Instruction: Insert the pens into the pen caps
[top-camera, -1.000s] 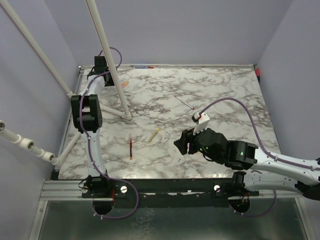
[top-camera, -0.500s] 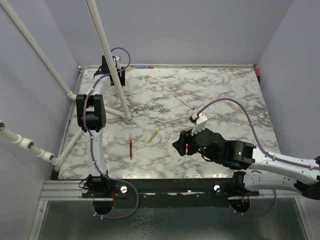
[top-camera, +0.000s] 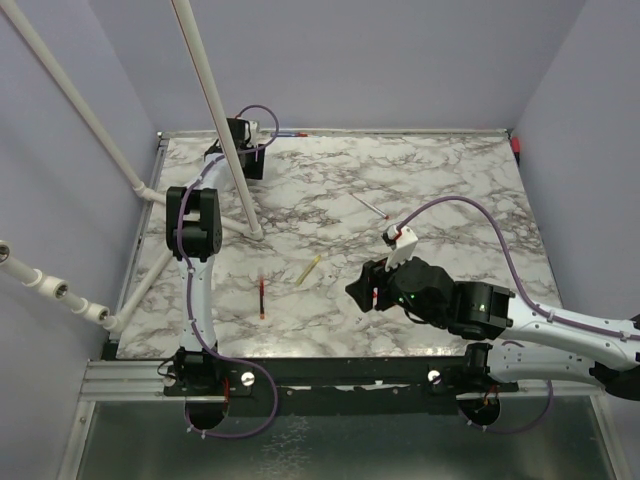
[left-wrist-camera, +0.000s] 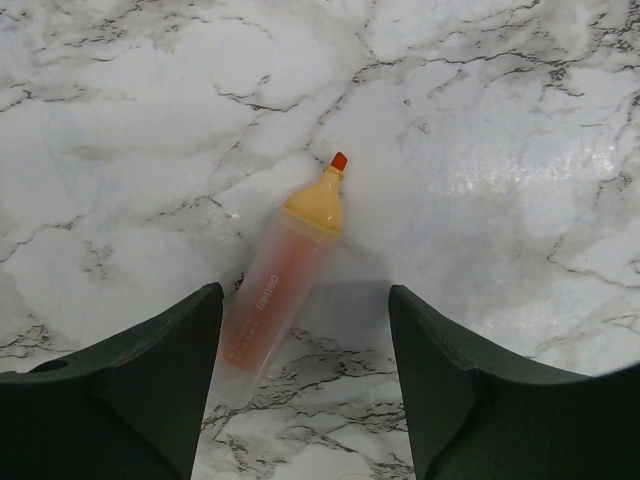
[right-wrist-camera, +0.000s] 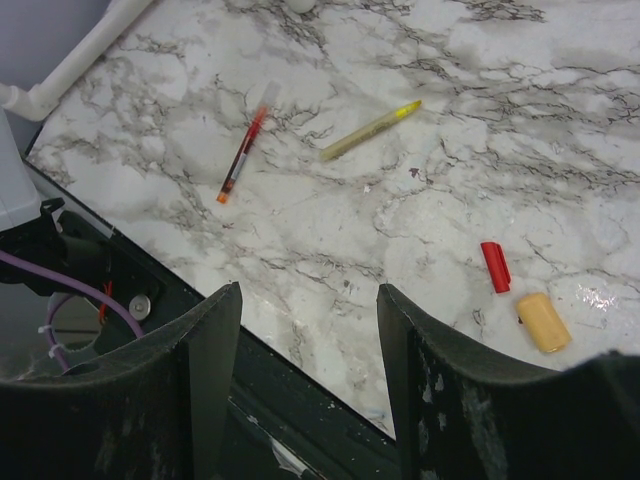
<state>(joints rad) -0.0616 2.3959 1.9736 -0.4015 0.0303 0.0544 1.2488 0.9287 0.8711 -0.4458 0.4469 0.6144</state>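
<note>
Hovering over the orange pen (left-wrist-camera: 285, 270) beside the white pole (top-camera: 225, 130), with left gripper (left-wrist-camera: 305, 300) spread, empty. Risking rolling the off-centre barrel away on closing, or clipping the pole. Hanging well apart from it with right gripper (right-wrist-camera: 308, 295) parted, empty.

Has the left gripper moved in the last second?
Yes. The left gripper has swung right: earlier it was left of the white pole, now it sits right of it.
</note>
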